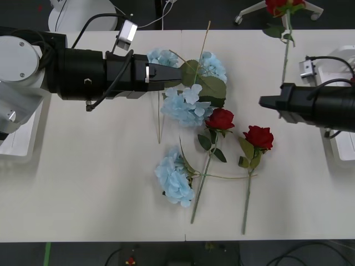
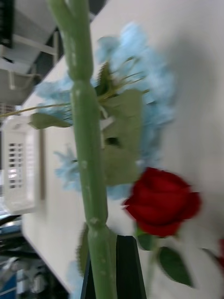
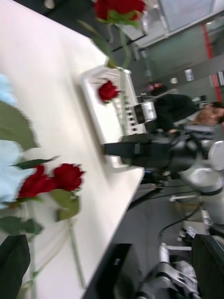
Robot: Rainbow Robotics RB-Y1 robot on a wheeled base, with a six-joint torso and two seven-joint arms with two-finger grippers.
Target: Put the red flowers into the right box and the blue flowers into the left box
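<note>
Right gripper out over the table's right side, black fingers clamped on the lower stem of 1 lifted red rose. Bloom raised well above the claw, with the green stem running up from between the fingers in the right wrist view.

Behind that arm, at the table's right edge, the right box. In the left wrist view, 1 boxed rose lying inside that white tray.

Left gripper reaching in from the left over the far cluster of blue flowers. Fingers spread apart at the corners of the left wrist view, nothing between them. Tips above a broad green leaf, between the far-left blue head and the far-right blue head, with the large middle blue head just nearer the robot. Contact with any petal or leaf: cannot tell.

A 4th, near blue head well apart from both claws, close to the table's near edge.

2 roses flat on the table between the arms: the middle rose touching the large blue head's edge, the right-hand rose just beside it, nearer the right gripper and below it. Both stems pointing toward the robot.

Left box at the table's left edge, beside the left arm.
</note>
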